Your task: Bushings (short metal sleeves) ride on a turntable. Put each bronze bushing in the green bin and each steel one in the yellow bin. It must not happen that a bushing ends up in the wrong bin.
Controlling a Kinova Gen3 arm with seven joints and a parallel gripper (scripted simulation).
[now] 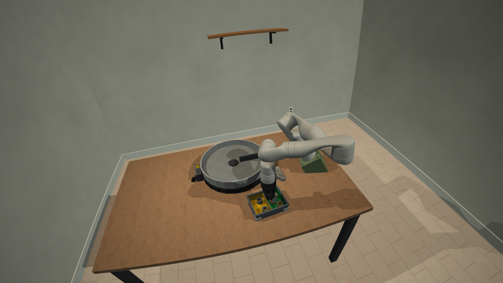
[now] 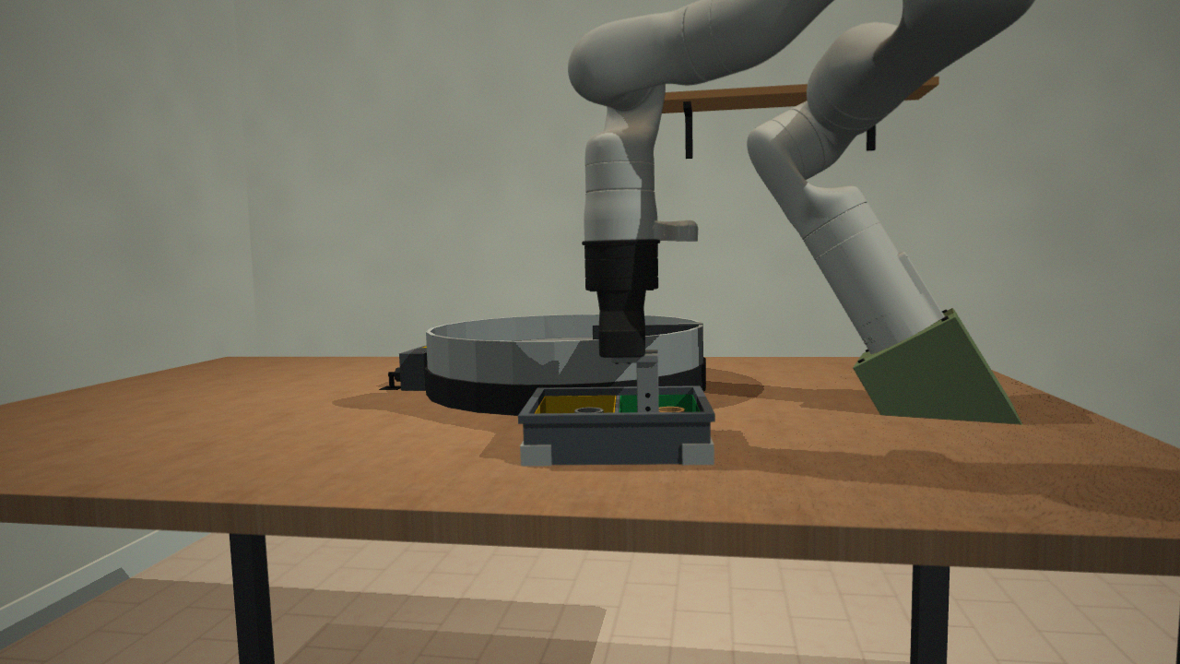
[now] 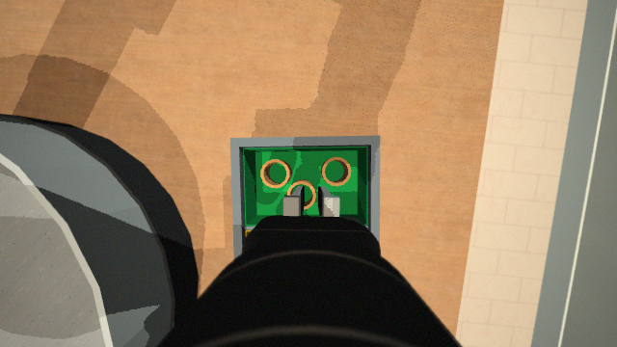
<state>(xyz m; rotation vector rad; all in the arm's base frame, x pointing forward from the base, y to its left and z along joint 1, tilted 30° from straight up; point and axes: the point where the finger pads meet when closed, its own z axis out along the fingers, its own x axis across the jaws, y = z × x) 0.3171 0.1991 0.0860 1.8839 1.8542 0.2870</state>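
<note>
Okay so the gripper is partway open, nothing between its fingers, above the green bin. Three bronze bushings sit in there, and two steel bushings are in the yellow bin.

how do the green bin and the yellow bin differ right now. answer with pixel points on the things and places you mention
The green bin (image 1: 279,193) (image 2: 627,401) (image 3: 308,156) shows three bronze bushings (image 1: 279,205) (image 2: 670,409) (image 3: 262,176); the yellow bin (image 1: 254,201) (image 2: 560,402) (image 3: 248,233) shows two steel ones (image 1: 259,203) (image 2: 588,409).
The gripper's fingertips (image 1: 273,201) (image 2: 647,409) are at the green bin, not the yellow bin.
Both share one grey-rimmed tray.
</note>
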